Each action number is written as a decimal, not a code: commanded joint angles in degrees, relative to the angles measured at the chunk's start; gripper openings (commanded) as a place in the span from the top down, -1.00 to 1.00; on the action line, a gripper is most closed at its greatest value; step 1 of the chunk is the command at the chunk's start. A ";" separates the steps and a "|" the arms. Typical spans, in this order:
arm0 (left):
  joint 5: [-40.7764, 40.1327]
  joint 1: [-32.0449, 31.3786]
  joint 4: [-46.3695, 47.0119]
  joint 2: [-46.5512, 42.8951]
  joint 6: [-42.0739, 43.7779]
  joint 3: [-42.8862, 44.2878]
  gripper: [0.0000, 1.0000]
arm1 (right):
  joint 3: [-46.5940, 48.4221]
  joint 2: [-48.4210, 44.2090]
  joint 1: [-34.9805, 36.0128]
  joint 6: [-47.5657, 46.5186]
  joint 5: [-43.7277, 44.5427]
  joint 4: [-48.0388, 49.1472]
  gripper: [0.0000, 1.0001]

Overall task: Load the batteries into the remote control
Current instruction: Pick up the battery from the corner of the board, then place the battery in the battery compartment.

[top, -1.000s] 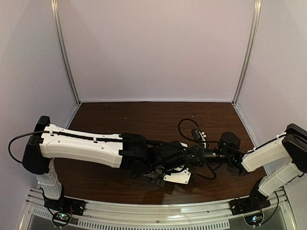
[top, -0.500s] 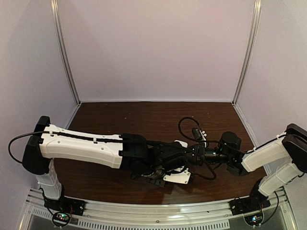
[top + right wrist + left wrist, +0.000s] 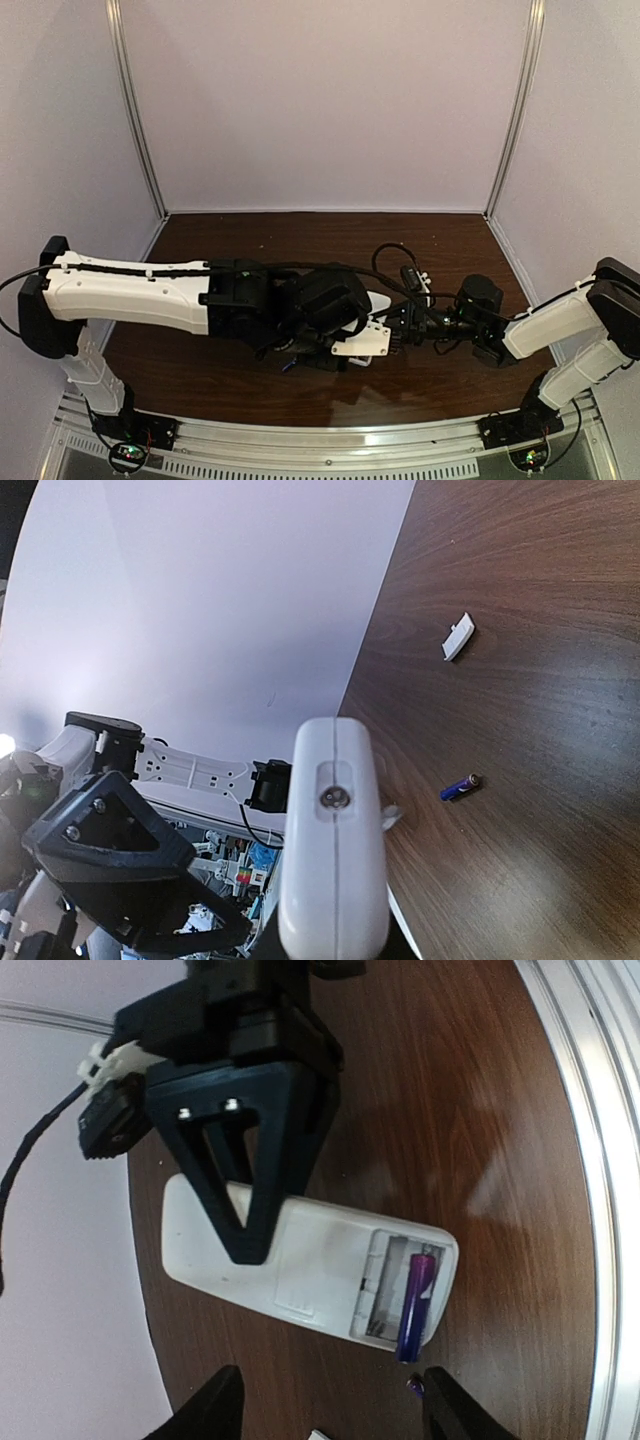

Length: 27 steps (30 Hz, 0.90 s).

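The remote control (image 3: 310,1260) is a flat, smooth white plastic slab with rounded corners, turned with its plain back up. Its long axis runs roughly from far to near, slightly skewed, and the opened battery compartment is at the near end. The recess is rectangular, with ribbed dividers seen inside. One glossy purple-blue cylinder, a battery not yet fully seated, is laid in the bay closest to the near end. It lies across the remote's width, so it points left to right, and its left end reaches to the rim or just past it.

The remote is held near the middle of the table (image 3: 480,1080), a dark, polished wood-grain surface. The far half is clamped by the right gripper (image 3: 247,1240), whose matte black triangular fingers are closed narrowly on the slab. The left gripper (image 3: 330,1410) is held on the remote's left side with its black jaws spread wide and nothing between them.

In the right wrist view a loose battery (image 3: 460,786) is seen lying on the wood, apart from the remote. Farther off lies a small white cover (image 3: 458,637), thin and oblong.
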 commanded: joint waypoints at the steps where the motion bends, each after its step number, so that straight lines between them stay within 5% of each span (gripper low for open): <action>1: 0.64 2.21 7.41 -5.46 -5.88 -4.43 -0.22 | 1.16 -1.41 -0.99 -0.23 -0.23 1.40 1.00; 12: 4.81 13.21 32.91 -25.06 -33.73 -24.54 -0.13 | 2.92 -8.59 -2.55 -3.84 7.91 -7.31 1.00; 15: 7.69 13.83 33.27 -24.00 -37.48 -24.28 -0.31 | 3.07 -9.94 -2.57 -3.03 11.06 -8.54 1.00; 21: 14.92 13.89 31.60 -17.27 -42.36 -19.69 0.11 | 1.12 -10.64 -2.57 2.20 17.19 -5.07 1.00; 27: 17.37 13.97 29.48 -12.59 -45.16 -14.34 0.20 | 0.24 -11.68 -2.32 4.40 20.13 -4.43 1.00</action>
